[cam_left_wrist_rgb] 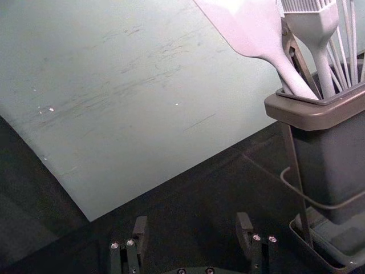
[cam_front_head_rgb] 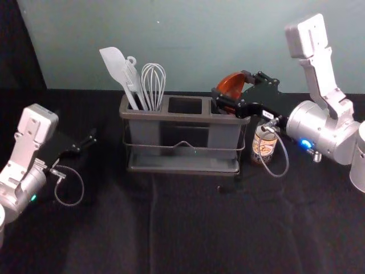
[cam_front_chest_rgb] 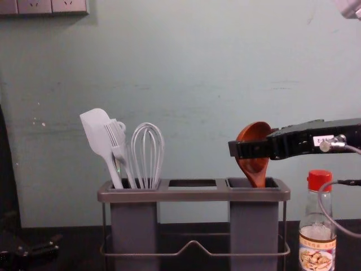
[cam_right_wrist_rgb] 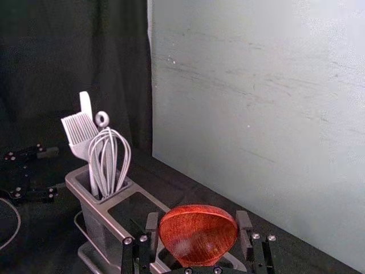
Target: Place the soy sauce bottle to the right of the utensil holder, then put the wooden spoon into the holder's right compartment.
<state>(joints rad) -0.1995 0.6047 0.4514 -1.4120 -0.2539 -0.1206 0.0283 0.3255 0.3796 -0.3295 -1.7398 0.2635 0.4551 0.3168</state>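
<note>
With a clock dial laid over the head view, the utensil holder (cam_front_head_rgb: pixel 188 117) at its centre and twelve toward the wall (cam_front_head_rgb: pixel 199 45), the left gripper (cam_left_wrist_rgb: pixel 192 220) waited idle near nine o'clock, its fingers spread wide with nothing between them. Just inside the holder's nine o'clock end, the left compartment (cam_front_chest_rgb: pixel 134 226) held the white spatula (cam_front_chest_rgb: pixel 97 132), brush (cam_front_chest_rgb: pixel 117 138) and whisk (cam_front_chest_rgb: pixel 148 152). Toward two o'clock, the wooden spoon (cam_front_chest_rgb: pixel 255 166) stood bowl up over the right compartment (cam_front_chest_rgb: pixel 254 226), its lower part inside the opening. The right gripper (cam_right_wrist_rgb: pixel 198 220), reaching in from three o'clock, had its fingers closed about the bowl. At three o'clock, just beside the holder, the soy sauce bottle (cam_front_chest_rgb: pixel 317 248) stood upright, so the first half of the job looked done. The spoon's half looked nearly done: what remained, I judged, was to lower it if it had not bottomed out, let go and back away.

As for the views, the left wrist one made plain the gap between the idle fingers, small and dark from the head. The right wrist one showed a fingertip at either side of the bowl. The chest view gave the spoon's neck dropping behind the front rim, where the head view had the gripper across it, and bared the bottle's red cap (cam_front_chest_rgb: pixel 320 179), which the arm covered from above.
</note>
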